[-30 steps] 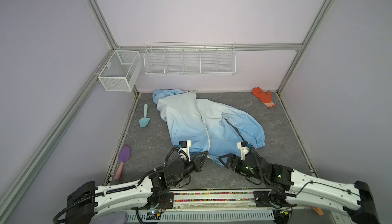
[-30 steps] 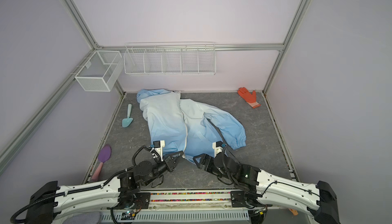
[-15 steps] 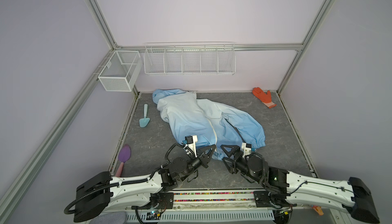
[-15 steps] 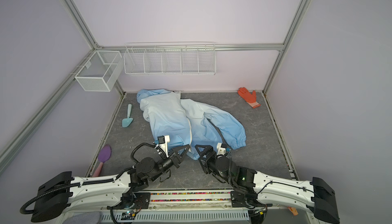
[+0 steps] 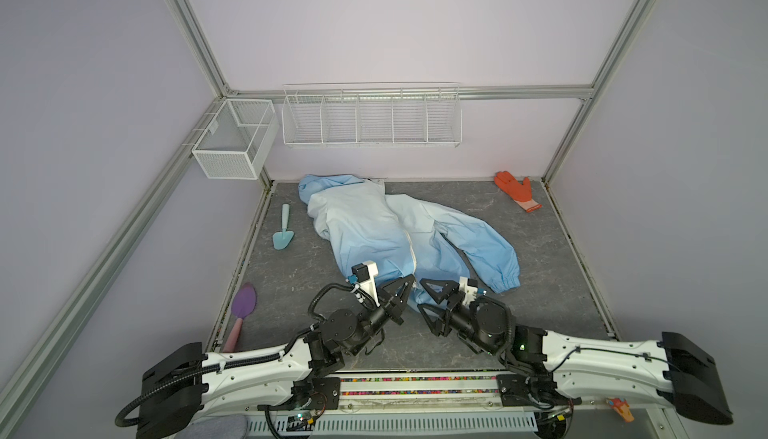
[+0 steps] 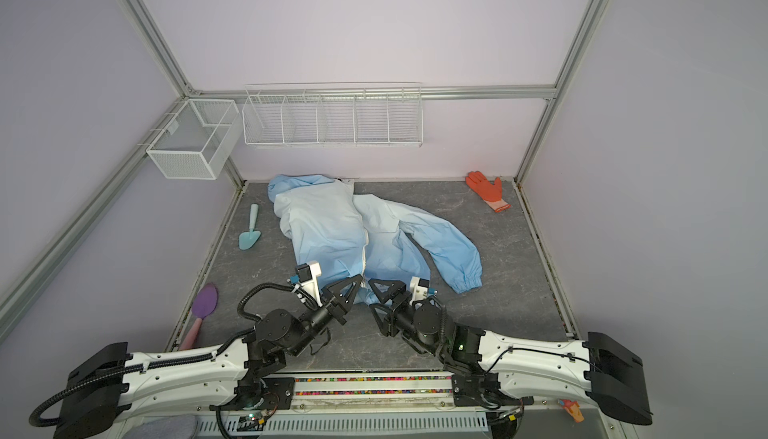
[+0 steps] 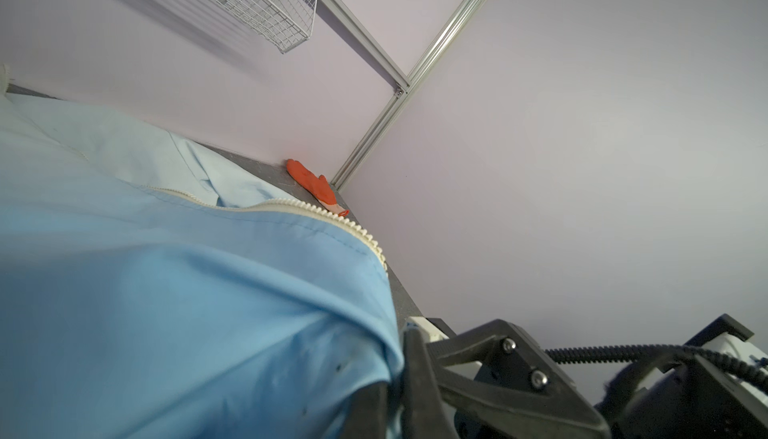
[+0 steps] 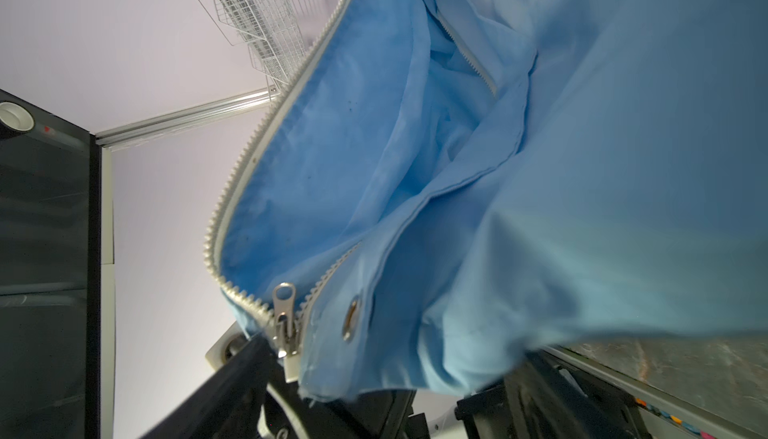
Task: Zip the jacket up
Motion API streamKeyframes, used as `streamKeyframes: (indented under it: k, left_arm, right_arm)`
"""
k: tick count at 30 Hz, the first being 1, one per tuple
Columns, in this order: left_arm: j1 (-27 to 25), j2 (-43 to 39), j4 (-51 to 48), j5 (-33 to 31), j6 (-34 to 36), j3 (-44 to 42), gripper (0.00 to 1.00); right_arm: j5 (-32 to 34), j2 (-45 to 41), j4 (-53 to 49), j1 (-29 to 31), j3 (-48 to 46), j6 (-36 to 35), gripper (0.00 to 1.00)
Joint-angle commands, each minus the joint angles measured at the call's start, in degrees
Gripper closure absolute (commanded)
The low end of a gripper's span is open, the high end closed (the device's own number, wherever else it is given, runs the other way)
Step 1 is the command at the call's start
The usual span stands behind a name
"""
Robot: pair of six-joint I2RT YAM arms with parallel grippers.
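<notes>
Pinching jacket (image 7: 174, 299) hem, left jaws sit half-hidden.

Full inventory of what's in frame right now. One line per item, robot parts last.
jacket: 1, light blue fading whitish, mid-table, zipper open near the hem
zipper slider: 1, silver, at the jacket's bottom hem
glove: 1, orange, far right corner
trowel: 1, teal, left of the jacket
scoop: 1, purple with pink handle, near left table edge
mesh basket: 1, white, left wall
wire rack: 1, white, back wall
table: 1, dark grey
left gripper: 1, black, shut on the jacket's hem
right gripper: 1, black, open at the hem
</notes>
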Motion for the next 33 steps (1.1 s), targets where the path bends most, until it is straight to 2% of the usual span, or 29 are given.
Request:
streamKeyframes:
  k: [1, 6, 9, 12, 16, 21, 27, 29, 33]
  left_arm:
    - [-0.3, 0.38, 4.28, -2.22, 4.93, 2.55, 1.0]
    - [-0.32, 2.56, 6.77, -2.61, 6.09, 3.43, 1.0]
    - [-0.31, 3.53, 7.59, -1.02, 5.49, 4.11, 1.0]
    - [-0.38, 3.49, 7.98, 0.1, 3.35, 3.94, 1.0]
    - [-0.35, 2.1, 8.05, 0.98, 0.1, 3.01, 1.0]
    - [-0.45, 0.41, 5.89, 2.06, -2.9, 2.84, 1.0]
    - [-0.45, -1.39, 4.69, 0.99, -3.57, 2.07, 1.0]
    - [-0.43, -2.02, 4.7, 0.28, -3.41, 1.7, 1.0]
    - [-0.47, -3.37, 3.59, -0.61, -3.04, 1.21, 1.0]
  right_arm:
    - [-3.32, 1.94, 7.93, 0.5, 2.75, 9.44, 0.1]
    - [-4.55, 6.12, 12.93, 0.54, 4.44, 10.25, 0.1]
    - [-1.2, 7.8, 16.5, 0.46, 2.77, 11.29, 0.11]
    - [2.14, 8.52, 19.34, -0.97, 0.3, 10.66, 0.01]
    - [2.73, 9.56, 23.69, -4.52, -1.96, 7.86, 0.13]
    - [-1.42, 14.86, 32.95, -8.93, -0.86, 5.11, 0.21]
    - [-8.38, 28.42, 50.13, -9.94, 5.42, 5.14, 0.23]
    - [-10.49, 31.51, 51.02, -9.16, 8.11, 6.23, 0.23]
    - [-9.14, 32.76, 50.98, -7.15, 9.84, 4.83, 0.24]
